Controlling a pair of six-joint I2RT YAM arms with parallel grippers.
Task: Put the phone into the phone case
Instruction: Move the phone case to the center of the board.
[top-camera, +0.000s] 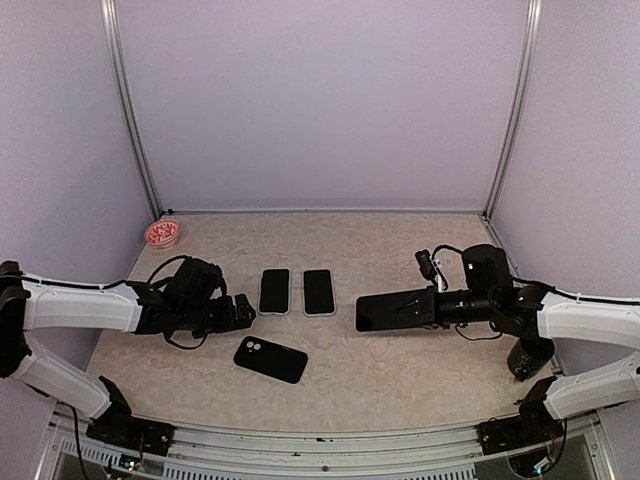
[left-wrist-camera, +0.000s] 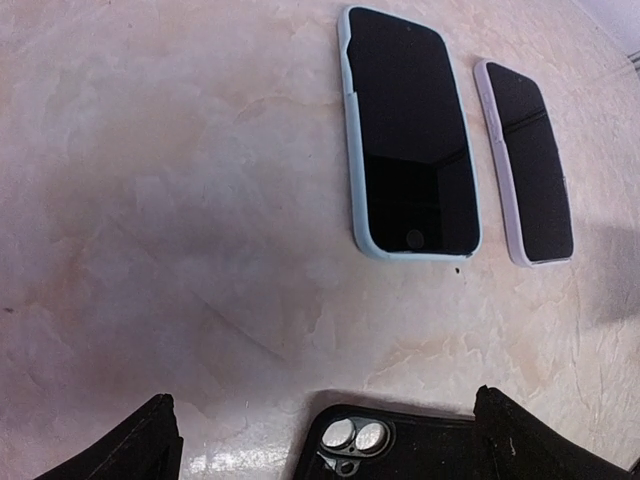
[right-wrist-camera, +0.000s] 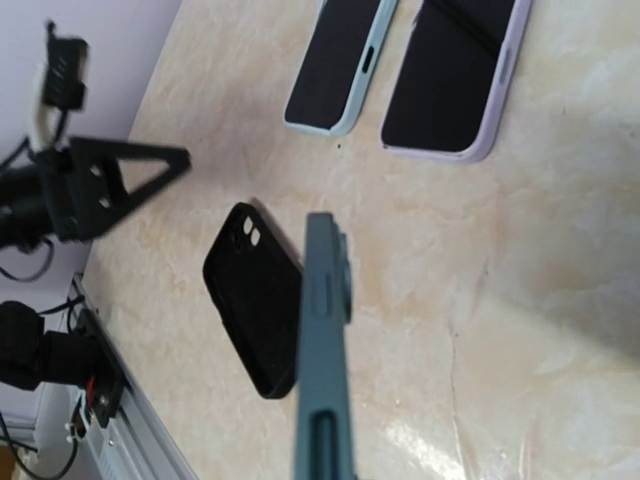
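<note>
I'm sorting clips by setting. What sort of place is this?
Probably a lab test booth for robots, not a home: plain lilac walls on metal posts enclose one table, with a left arm and a right arm mounted at its near edge.

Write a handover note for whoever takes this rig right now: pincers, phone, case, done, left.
Left pincer: open, empty, beside the black case.
Right pincer: shut on the phone, held above the table to the right of the case.
Case: flat on the table, touched by neither pincer.
Done: phone is in hand.
Left: carry it over the case and seat it.
Mint-cased phone and lilac-cased phone lie farther back; leave them.
</note>
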